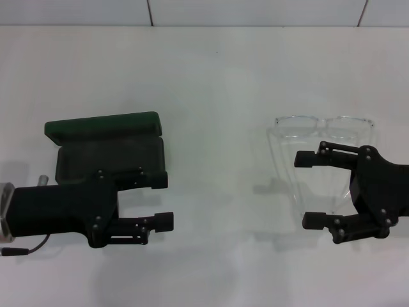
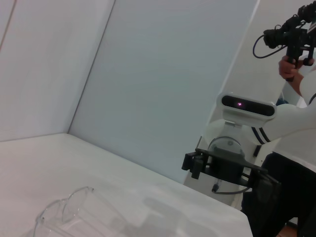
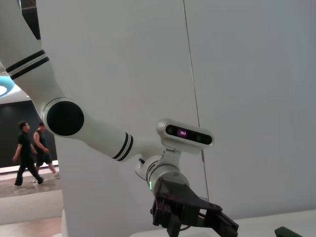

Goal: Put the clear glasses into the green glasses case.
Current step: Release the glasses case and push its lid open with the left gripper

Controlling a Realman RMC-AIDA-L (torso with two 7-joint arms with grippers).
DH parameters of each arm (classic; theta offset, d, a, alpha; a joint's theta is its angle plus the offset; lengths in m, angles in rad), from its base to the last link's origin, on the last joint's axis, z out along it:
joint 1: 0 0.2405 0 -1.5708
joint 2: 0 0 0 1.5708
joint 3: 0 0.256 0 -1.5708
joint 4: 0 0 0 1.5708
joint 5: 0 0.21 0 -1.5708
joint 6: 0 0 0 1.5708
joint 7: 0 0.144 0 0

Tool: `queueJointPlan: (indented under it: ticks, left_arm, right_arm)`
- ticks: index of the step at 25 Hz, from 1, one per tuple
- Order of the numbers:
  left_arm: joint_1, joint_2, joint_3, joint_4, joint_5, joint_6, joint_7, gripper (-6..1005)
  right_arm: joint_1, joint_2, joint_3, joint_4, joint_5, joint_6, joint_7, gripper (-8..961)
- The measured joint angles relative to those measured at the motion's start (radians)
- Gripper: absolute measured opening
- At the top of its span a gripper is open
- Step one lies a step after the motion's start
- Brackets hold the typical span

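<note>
The clear glasses [image 1: 323, 150] lie on the worktop [image 1: 217, 96], arms partly between the spread right gripper [image 1: 308, 189] jaws. The frame should be pinched gently. The green glasses case [image 1: 108, 150] lies open beside the spread left gripper [image 1: 161, 201].

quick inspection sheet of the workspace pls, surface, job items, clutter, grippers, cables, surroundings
surface: white table, bare between the two things
job's things: green glasses case lying open on the robot's left; clear glasses on the right, arms unfolded toward the robot
clutter: nothing seen
grippers: left gripper open, at the case's near edge; right gripper open, over the glasses' arms, holding nothing
cables: thin cable by the left wrist
surroundings: pale wall panels behind; a person with a black hand controller in the left wrist view; two passers-by in the right wrist view
</note>
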Motion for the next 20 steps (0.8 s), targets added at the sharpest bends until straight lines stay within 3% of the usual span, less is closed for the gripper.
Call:
queueJointPlan:
  ticks: [20]
  left_arm:
    - [0.008,-0.003,-0.008,0.007,0.001,0.013,-0.009,796]
  right_arm:
    - [-0.020,0.004,0.006,0.000,-0.002,0.004,-0.002,864]
